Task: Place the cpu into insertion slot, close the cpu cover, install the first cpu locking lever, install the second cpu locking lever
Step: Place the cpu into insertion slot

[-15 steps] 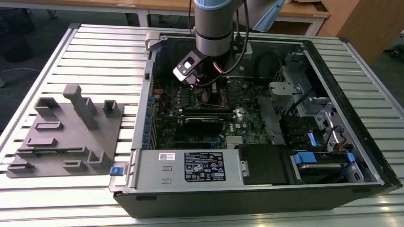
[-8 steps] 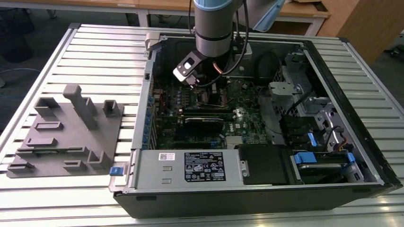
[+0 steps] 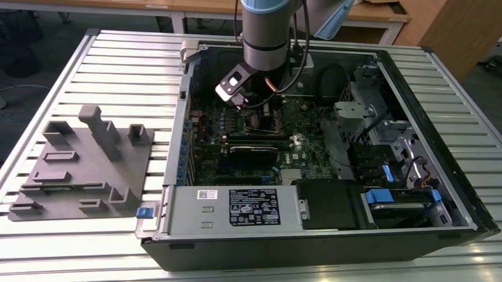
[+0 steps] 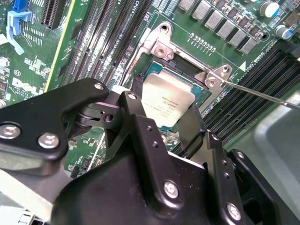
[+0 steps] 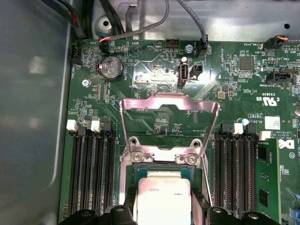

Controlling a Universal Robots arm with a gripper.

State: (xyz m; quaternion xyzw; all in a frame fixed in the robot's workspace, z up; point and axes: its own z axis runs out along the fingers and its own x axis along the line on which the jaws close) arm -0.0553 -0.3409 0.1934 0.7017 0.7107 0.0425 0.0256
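Note:
The cpu (image 4: pixel 167 104) (image 5: pixel 163 200), a flat square chip with a dull metallic top, sits between my gripper's (image 4: pixel 161 111) (image 5: pixel 163 212) black fingers, which are shut on its edges. It hangs slightly tilted just over the insertion slot (image 4: pixel 182 70) (image 5: pixel 158 167), a dark square socket on the green board. The cpu cover (image 5: pixel 169 99), a thin silvery frame, stands swung up and open behind the socket. A thin locking lever (image 4: pixel 262 93) sticks out unlatched beside the socket. In the exterior view my gripper (image 3: pixel 261 110) reaches down inside the computer case (image 3: pixel 314 247).
Long black memory slots (image 5: pixel 89 173) (image 5: pixel 239 168) flank the socket on both sides. Cables (image 5: pixel 140 28) run along the case wall behind the board. A grey fixture plate (image 3: pixel 79 170) lies on the slatted table at the exterior view's left of the case.

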